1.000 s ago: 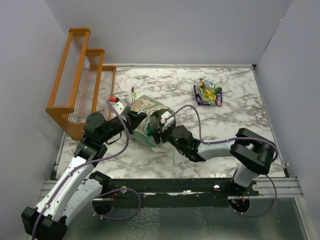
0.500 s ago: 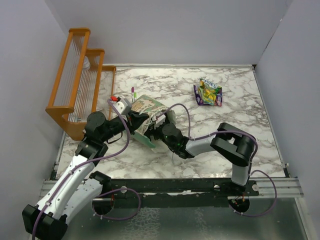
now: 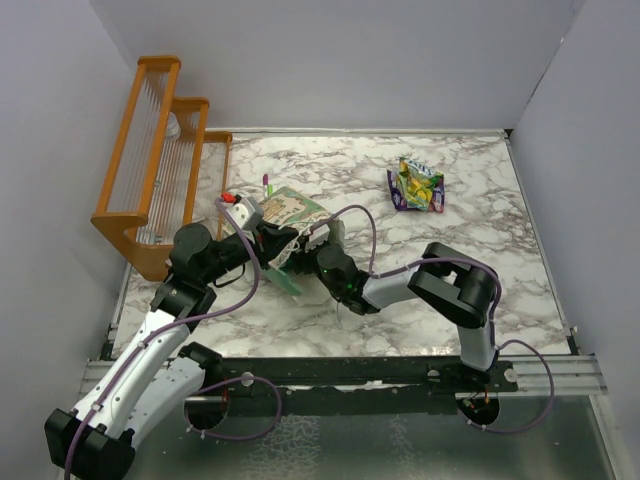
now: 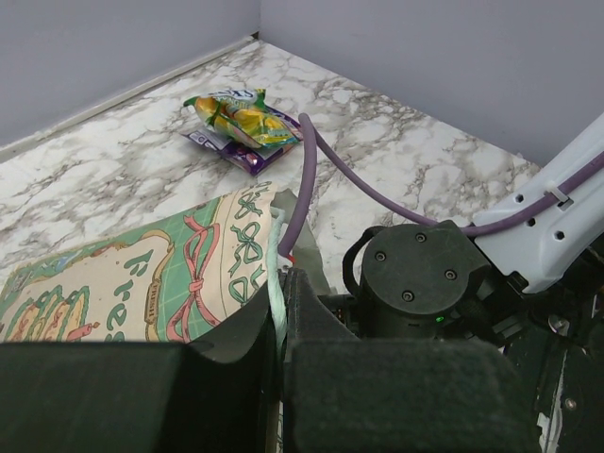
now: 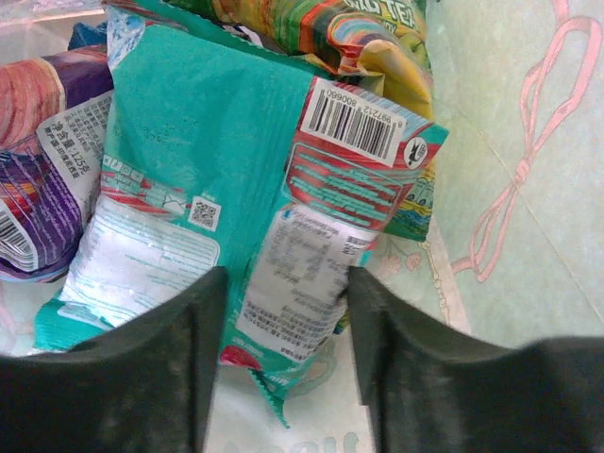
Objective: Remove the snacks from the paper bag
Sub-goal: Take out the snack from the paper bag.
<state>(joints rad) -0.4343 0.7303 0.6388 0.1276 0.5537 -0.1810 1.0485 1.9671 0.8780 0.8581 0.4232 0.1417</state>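
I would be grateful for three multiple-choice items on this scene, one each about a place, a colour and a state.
1. Where does the pile of crinkly foil snack packets outside the mint-green paper gift bag lie? A. under the bag B. on the marble tabletop, back right C. at the near left edge
2. What colour is the foil packet between the right hand's fingers? A. teal-green B. plain black C. plain brown
3. How is the left hand? A. wide open B. shut on the bag's rim C. shut on a packet
Answers: B, the top view shows it there; A, teal foil fills the right wrist view; B, its fingers pinch the bag's edge.
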